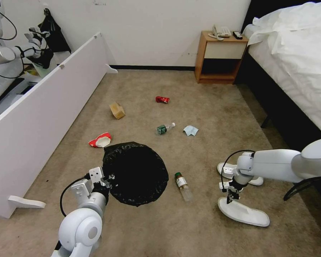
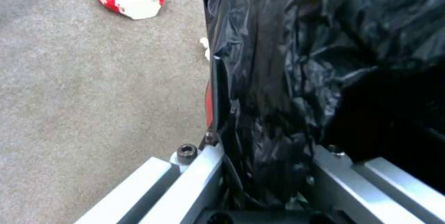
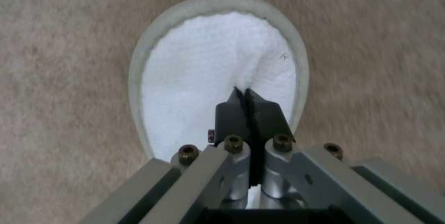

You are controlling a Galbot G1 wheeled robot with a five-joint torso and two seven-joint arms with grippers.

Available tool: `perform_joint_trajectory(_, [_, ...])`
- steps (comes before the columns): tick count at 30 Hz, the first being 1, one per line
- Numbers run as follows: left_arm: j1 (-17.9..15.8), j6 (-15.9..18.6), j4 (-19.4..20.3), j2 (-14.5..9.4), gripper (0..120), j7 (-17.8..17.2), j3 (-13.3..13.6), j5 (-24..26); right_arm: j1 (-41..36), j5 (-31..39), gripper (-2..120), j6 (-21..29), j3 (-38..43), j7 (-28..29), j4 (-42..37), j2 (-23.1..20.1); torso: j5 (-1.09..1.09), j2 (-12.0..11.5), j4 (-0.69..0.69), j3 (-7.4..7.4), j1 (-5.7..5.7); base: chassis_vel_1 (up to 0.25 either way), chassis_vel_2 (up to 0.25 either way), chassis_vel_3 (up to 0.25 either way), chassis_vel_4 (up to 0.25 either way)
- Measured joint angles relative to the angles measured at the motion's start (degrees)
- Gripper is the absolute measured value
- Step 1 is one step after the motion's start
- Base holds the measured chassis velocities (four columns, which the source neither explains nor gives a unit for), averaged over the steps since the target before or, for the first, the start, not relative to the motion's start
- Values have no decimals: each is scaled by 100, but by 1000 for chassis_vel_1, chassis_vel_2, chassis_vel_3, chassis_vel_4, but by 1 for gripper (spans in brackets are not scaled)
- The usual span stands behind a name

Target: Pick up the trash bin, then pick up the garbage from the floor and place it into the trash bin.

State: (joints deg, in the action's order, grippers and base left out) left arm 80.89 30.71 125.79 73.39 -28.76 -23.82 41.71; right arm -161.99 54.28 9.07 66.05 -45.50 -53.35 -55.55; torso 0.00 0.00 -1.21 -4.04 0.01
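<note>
Our right hand [image 3: 244, 93] is low over the near white slipper [image 1: 244, 212], fingers pressed together and pinching a bit of its terry insole, which puckers up at the tips in the right wrist view. The slipper lies flat on the carpet [image 1: 210, 117]; a 2nd white slipper [image 1: 227, 170] sits just beyond, partly behind the right arm.

Our left hand [image 1: 108, 179] is clamped on the rim of the trash bin [image 1: 136, 173]: black liner is bunched between the fingers, and a red strip of the bin wall shows beside it in the left wrist view.

Outward from the bin on the carpet:
- red-white paper cup [image 1: 100, 140], crushed, near the bin's far-left edge
- green-cap clear bottle [image 1: 183, 186] just right of the bin
- green-label bottle [image 1: 165, 128] w/ light blue cloth [image 1: 190, 130] near it
- tan paper bag [image 1: 117, 110] and red can [image 1: 162, 99] farther off
</note>
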Motion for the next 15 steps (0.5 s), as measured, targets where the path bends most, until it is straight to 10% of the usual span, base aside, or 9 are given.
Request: perform_joint_trajectory(15, [30, 6, 2, -137, 0, 29, 122, 25, 1154, -144, 0, 62, -354, 440, -1590, 1194, 0, 0, 0, 0, 0, 0, 0, 0, 0])
